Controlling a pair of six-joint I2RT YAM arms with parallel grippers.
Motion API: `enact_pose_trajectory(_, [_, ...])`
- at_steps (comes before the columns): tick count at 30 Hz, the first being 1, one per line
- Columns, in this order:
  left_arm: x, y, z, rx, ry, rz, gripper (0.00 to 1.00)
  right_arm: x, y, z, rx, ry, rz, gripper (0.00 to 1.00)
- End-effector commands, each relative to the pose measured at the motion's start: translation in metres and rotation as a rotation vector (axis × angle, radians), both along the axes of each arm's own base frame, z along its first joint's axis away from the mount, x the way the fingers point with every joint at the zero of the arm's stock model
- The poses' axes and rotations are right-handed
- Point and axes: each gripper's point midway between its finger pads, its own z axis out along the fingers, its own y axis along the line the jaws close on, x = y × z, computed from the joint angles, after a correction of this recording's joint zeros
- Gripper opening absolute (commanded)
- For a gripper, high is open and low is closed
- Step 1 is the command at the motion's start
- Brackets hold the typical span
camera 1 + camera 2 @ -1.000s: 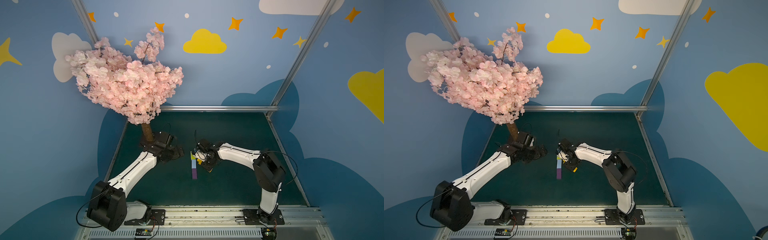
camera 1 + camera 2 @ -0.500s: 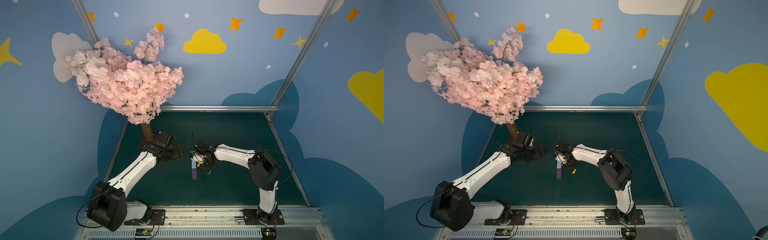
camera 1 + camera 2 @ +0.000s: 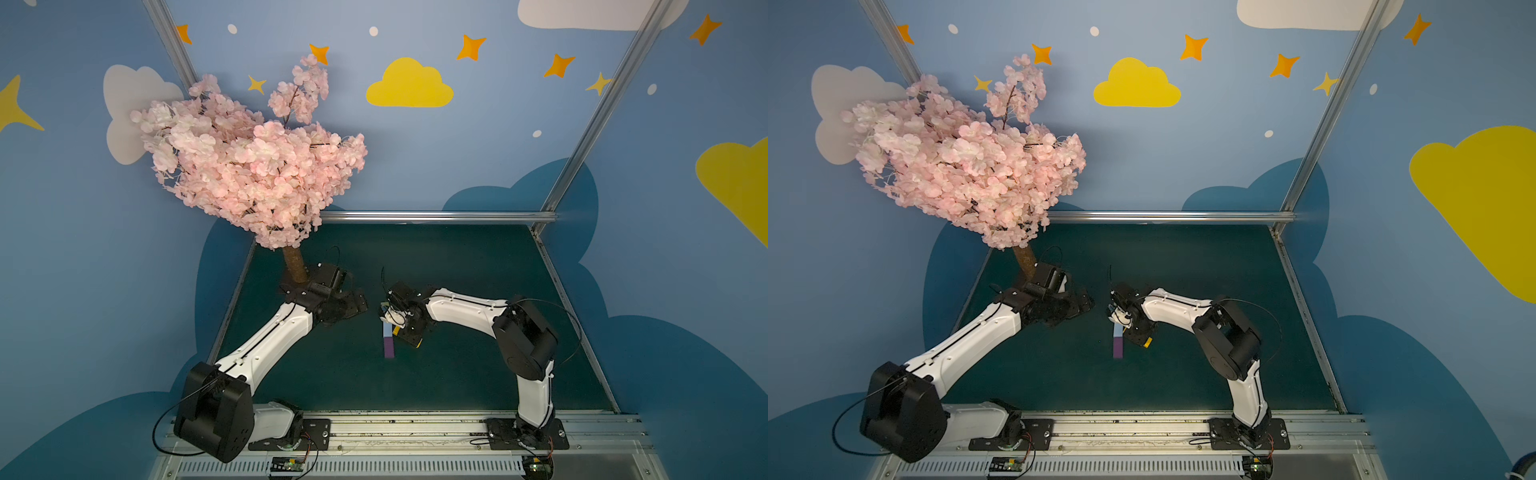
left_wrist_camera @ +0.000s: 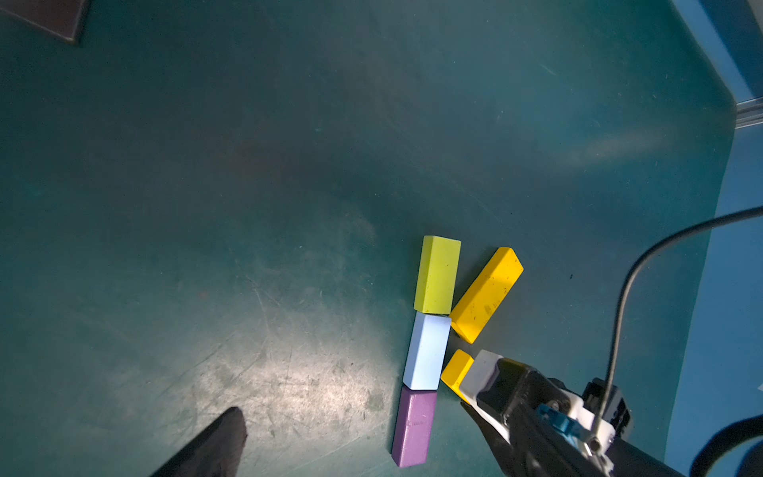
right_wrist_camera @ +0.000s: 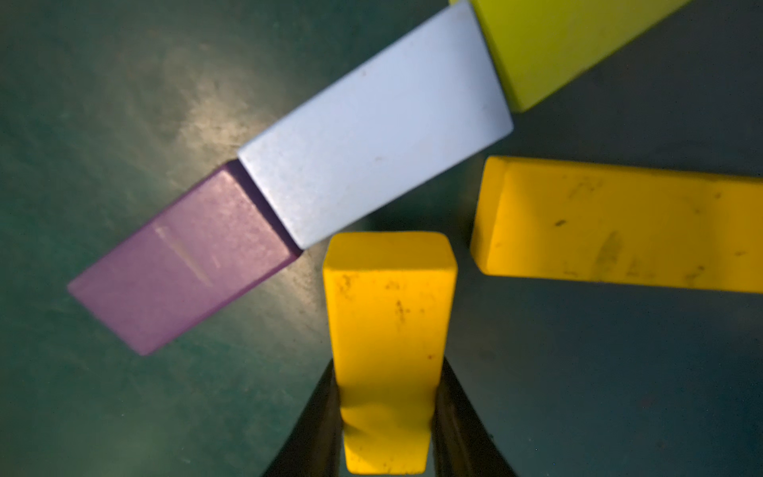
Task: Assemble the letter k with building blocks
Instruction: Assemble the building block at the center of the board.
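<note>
Pinching the last orange-yellow block (image 5: 388, 314) near its outer end, the right gripper (image 5: 388, 404) is presenting it as the lower arm, with the jaws pressing on both long sides. The free end is sitting just beside the light blue block (image 5: 371, 128), near its seam with the purple block (image 5: 186, 260). I can't tell if it's touching, or if it's resting on the green mat (image 4: 206, 165).

The stem is lying straight: lime-green block (image 5: 557, 45), blue, purple, end to end. Upper arm: the other orange-yellow block (image 5: 619, 223) is lying diagonal off the lime/blue seam.

So the letter k (image 3: 389, 347) is looking one placement short, and that step is in hand. The next move is calling for seating the block flat with its inner end at the stem, then releasing without dragging it or nudging the blue block.

The left gripper (image 3: 356, 304) is hanging spread wide and empty, well apart from the blocks.
</note>
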Motion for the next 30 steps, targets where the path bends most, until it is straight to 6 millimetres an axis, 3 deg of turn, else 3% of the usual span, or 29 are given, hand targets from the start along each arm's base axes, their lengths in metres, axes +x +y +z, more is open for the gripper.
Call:
enact_pose_trajectory(1, [0.0034, -0.0005, 0.0093, -0.014, -0.022, 0.003, 1.0, -0.0074, -0.0089, -0.0123, -0.068, 0.04, 0.008, 0.23])
enact_pose_trajectory(27, [0.0017, -0.0008, 0.0058, -0.018, -0.016, 0.003, 1.0, -0.0074, -0.0159, -0.0025, -0.083, 0.017, -0.001, 0.24])
enact_pose_trajectory(30, [0.0017, -0.0007, 0.0058, -0.019, -0.016, 0.005, 1.0, -0.0062, -0.0138, -0.0044, -0.083, 0.011, 0.001, 0.29])
